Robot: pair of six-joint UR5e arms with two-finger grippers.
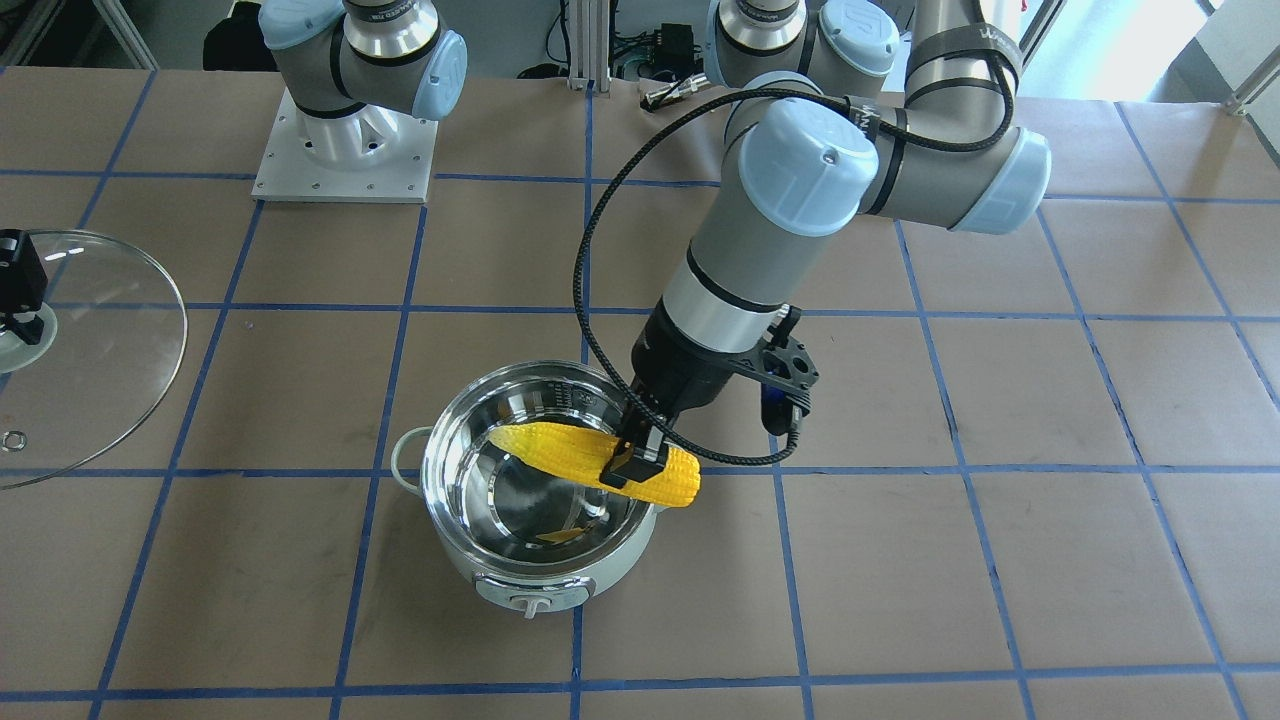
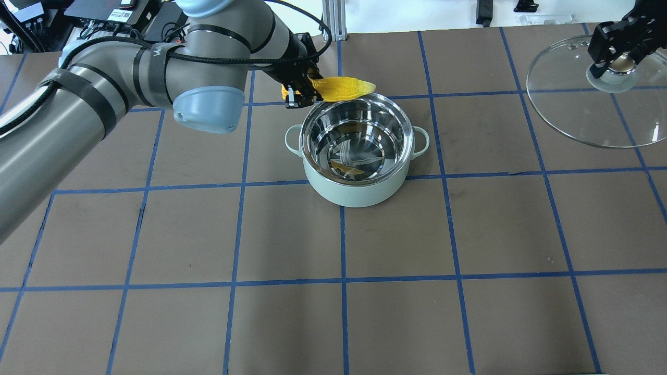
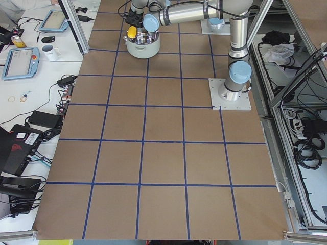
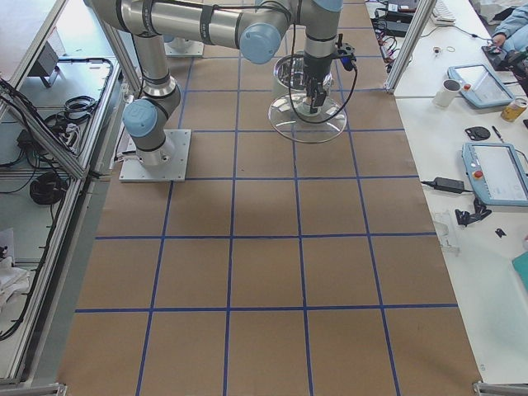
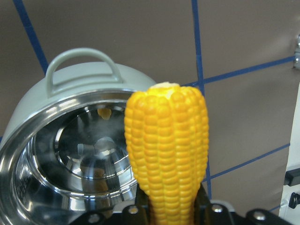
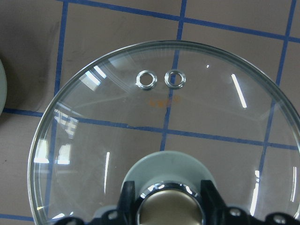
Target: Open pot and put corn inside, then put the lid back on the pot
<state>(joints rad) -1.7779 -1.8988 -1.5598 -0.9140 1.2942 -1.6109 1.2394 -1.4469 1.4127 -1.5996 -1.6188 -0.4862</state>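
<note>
The mint-green pot (image 2: 354,190) stands open at mid-table, its steel inside empty save for reflections. My left gripper (image 2: 297,96) is shut on the thick end of the yellow corn (image 2: 344,87). It holds the cob level over the pot's far rim, pointed tip over the opening. In the front view the corn (image 1: 560,448) crosses the pot (image 1: 540,565) under the left gripper (image 1: 635,465). The left wrist view shows the corn (image 5: 166,150) above the pot (image 5: 79,75). My right gripper (image 2: 615,60) is shut on the knob of the glass lid (image 2: 583,114), far right. The lid (image 6: 164,122) fills the right wrist view.
The table is brown paper with a blue tape grid (image 2: 341,234). The right arm's base plate (image 1: 340,160) sits at the robot's edge. Cables and equipment (image 2: 104,15) lie beyond the far edge. Desks with tablets (image 4: 495,169) flank the table's operator side.
</note>
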